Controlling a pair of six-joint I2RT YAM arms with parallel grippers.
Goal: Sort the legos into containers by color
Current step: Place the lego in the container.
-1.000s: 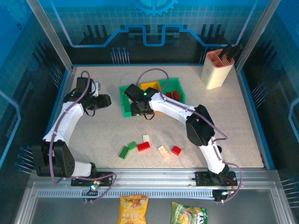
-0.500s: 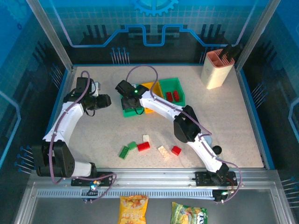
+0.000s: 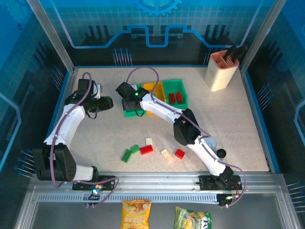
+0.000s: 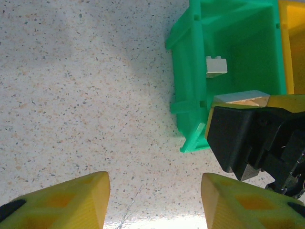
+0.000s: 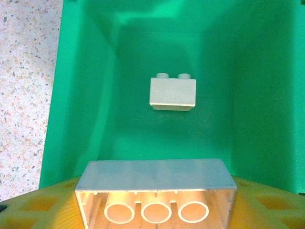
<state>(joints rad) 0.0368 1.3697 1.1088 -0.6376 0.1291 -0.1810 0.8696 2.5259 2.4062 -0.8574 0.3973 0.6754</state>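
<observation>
Right pincer [image 5: 156,207] clamped on cream brick [image 5: 156,174] over green bin [image 5: 81,95]; I'd release once centred, which it seems to be. Left pincer [image 4: 155,198] apart, idle.

The top view is bright and even on the bench [image 3: 95,129], with light from above — the arms throw only short, soft shadows beside them. The walls around it are dim and blue. This view is sharp, but the small things are tiny and show little detail.

In the left wrist view the bench is pale, with a wide soft shadow across its upper part and a white glare at the lower edge. The yellow fingers [image 4: 62,200] of the left gripper [image 4: 155,202] are blurred.

In the right wrist view the green bin [image 5: 76,95] is darker in its far corners. The small cream brick [image 5: 172,93] throws a faint shadow below it, and the big cream brick [image 5: 155,191] near the lens is bright — and slightly soft.
</observation>
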